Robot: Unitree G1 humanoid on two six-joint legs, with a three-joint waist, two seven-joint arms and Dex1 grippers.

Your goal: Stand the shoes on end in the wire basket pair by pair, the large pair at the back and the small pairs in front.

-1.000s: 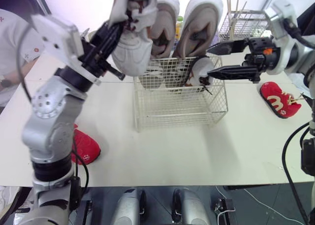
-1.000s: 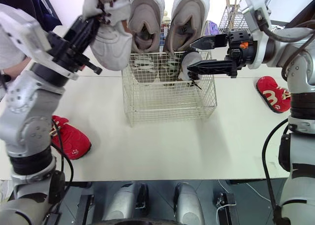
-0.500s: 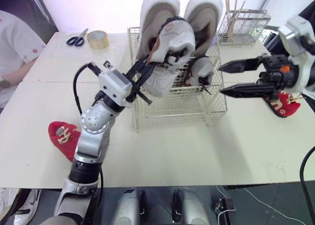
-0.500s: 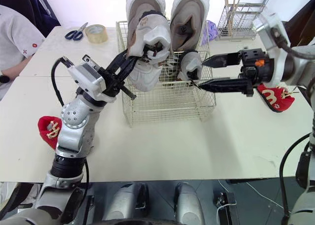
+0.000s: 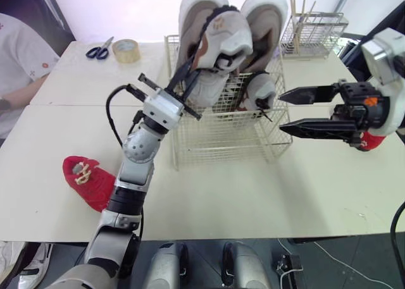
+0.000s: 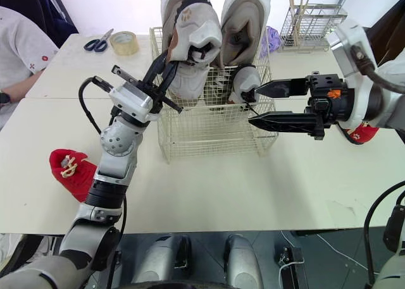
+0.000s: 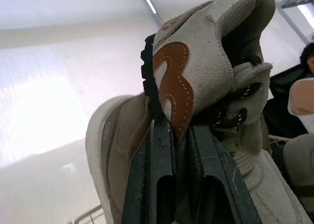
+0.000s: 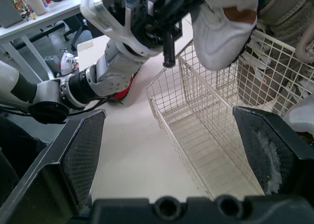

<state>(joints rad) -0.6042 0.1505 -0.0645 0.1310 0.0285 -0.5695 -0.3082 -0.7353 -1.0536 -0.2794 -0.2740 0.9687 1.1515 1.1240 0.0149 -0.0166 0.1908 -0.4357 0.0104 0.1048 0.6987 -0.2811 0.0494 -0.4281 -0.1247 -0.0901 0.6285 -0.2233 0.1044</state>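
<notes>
Right now our left gripper (image 5: 191, 75) is clenched on a small grey-and-white shoe (image 5: 231, 39) with a brown patch on its side. In the left wrist view the two black fingers pinch the shoe by its side, at the lower end of the brown patch. We hold it raised, toe down and heel up, over the left part of the wire basket (image 5: 228, 134), just in front of the left shoe of the large pair (image 5: 266, 20). We cannot tell whether its toe touches the wire.

The large pair stands on end along the back of the basket, heels up and well above the rim. Another small grey shoe (image 5: 259, 93) stands in the basket at its right side, in front of the right large shoe.

Our right gripper (image 5: 282, 113) hangs just beside the basket's right wall with its fingers spread wide and nothing between them, the tips pointing toward the basket.

On the surface (image 5: 253, 194), one red shoe (image 5: 88, 178) lies well to the left of the basket, beside our left arm. A second red shoe (image 6: 357, 132) lies to the right, partly hidden behind our right arm. Scissors (image 5: 98, 49) and a roll of tape (image 5: 126, 50) lie at the far left, and a smaller wire rack (image 5: 313, 30) holding upright sticks stands at the far right. A person in a white shirt (image 5: 19, 55) sits at the left edge.
</notes>
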